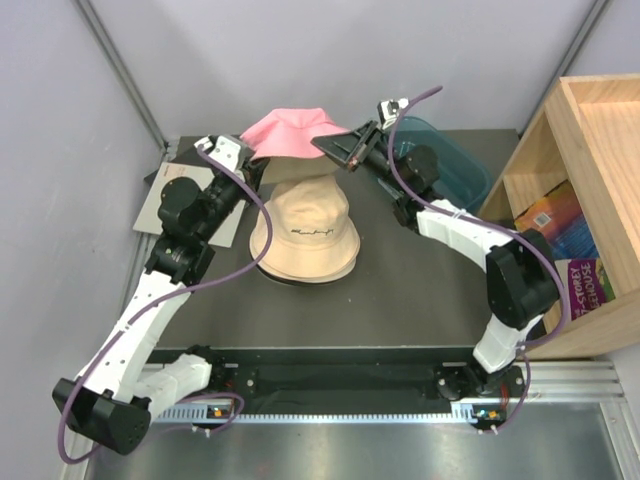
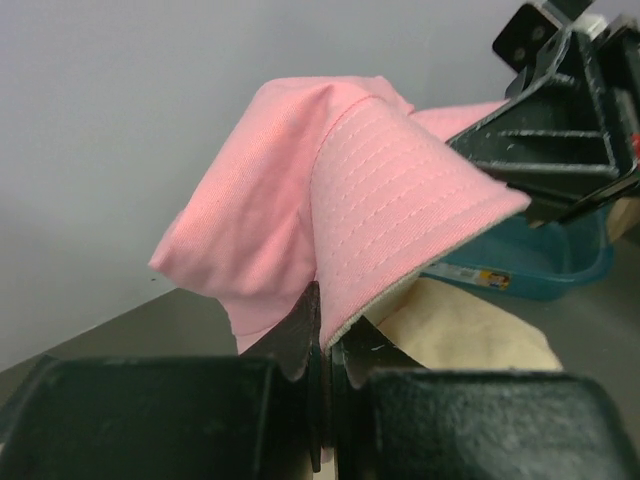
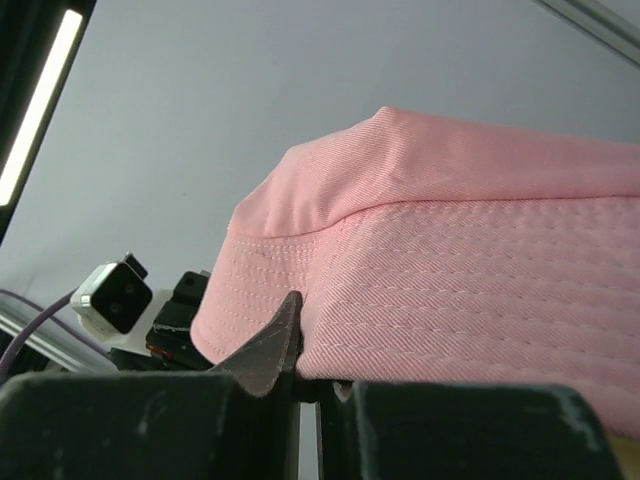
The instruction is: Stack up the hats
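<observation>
The pink soft fabric bucket hat (image 1: 290, 133) is held aloft, above and just behind the beige fabric bucket hat (image 1: 305, 232). Its long axis is stretched left to right, crown uppermost. Opposite brim edges are pinched by the left gripper (image 2: 325, 335) and the right gripper (image 3: 305, 350).

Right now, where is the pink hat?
Top view: the pink hat hangs at the back between left gripper and right gripper, beyond the beige hat.

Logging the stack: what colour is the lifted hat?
The bucket hat is pink; clearest in left wrist view.
</observation>
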Controlling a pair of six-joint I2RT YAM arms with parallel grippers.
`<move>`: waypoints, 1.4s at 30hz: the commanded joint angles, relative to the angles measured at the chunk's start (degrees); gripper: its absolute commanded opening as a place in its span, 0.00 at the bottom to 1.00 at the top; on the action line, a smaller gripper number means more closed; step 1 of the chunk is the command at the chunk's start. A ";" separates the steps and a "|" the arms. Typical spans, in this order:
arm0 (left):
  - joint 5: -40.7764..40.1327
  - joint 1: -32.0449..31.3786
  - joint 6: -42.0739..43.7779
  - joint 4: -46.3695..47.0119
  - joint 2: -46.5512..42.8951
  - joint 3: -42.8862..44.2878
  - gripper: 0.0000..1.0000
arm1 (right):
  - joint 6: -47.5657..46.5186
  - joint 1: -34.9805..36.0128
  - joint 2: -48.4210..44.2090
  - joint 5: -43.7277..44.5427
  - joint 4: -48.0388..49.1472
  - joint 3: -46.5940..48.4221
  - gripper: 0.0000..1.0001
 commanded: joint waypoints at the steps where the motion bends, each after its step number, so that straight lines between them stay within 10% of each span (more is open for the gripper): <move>1: -2.01 -0.25 8.76 -0.19 -0.30 2.28 0.00 | 1.13 -0.48 0.86 -2.46 7.19 3.29 0.00; 11: -2.63 -0.25 8.61 0.78 -5.75 -4.31 0.03 | 1.83 0.13 -4.14 -4.75 11.15 -8.99 0.00; 15: 1.84 -0.25 0.89 -5.98 -7.59 -4.84 0.65 | 2.88 0.66 -7.57 -5.54 11.67 -15.07 0.00; 17: 3.95 -0.25 -2.20 -9.92 -8.82 -5.36 0.73 | 3.32 1.01 -9.76 -5.63 12.47 -17.88 0.00; 31: 4.65 -0.25 -13.37 -37.61 -22.89 -6.25 0.94 | -2.92 1.19 -13.82 -6.24 6.74 -29.23 0.00; 42: -0.50 -0.25 -22.16 -32.47 -24.30 -5.27 0.98 | -2.65 -0.39 -11.70 -6.69 9.31 -33.09 0.00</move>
